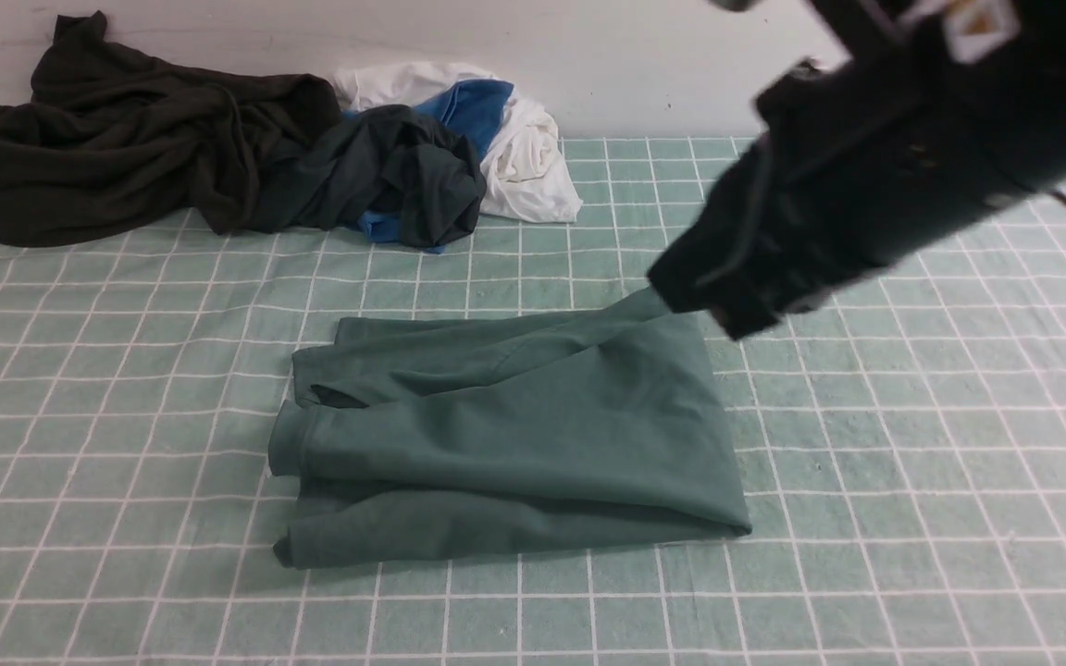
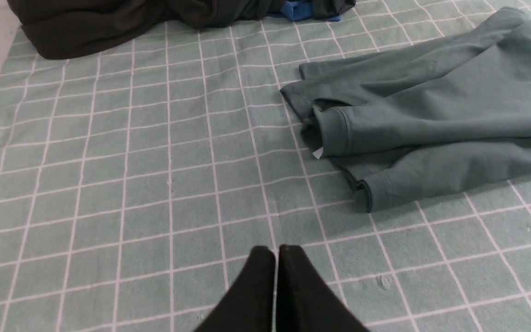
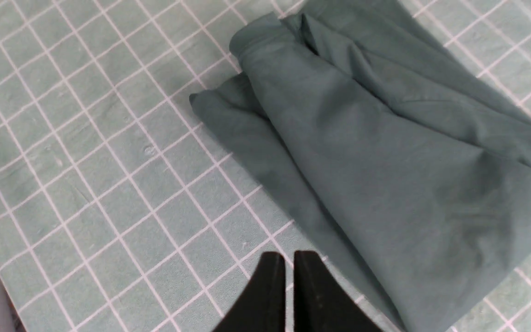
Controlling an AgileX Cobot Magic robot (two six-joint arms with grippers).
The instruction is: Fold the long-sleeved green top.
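The green long-sleeved top lies folded into a rough rectangle in the middle of the checked cloth, with its ribbed cuffs stacked at its left end. In the left wrist view the top is off to one side, and my left gripper hangs shut and empty over bare cloth, well apart from it. My right gripper is shut with nothing between its fingers, high above the table. In the front view the right arm is a blurred black shape above the top's far right corner.
A heap of other clothes lies along the back edge: a black-brown garment, a dark teal-grey one, a blue piece and a white one. The green checked tablecloth covers the table up to a pale wall.
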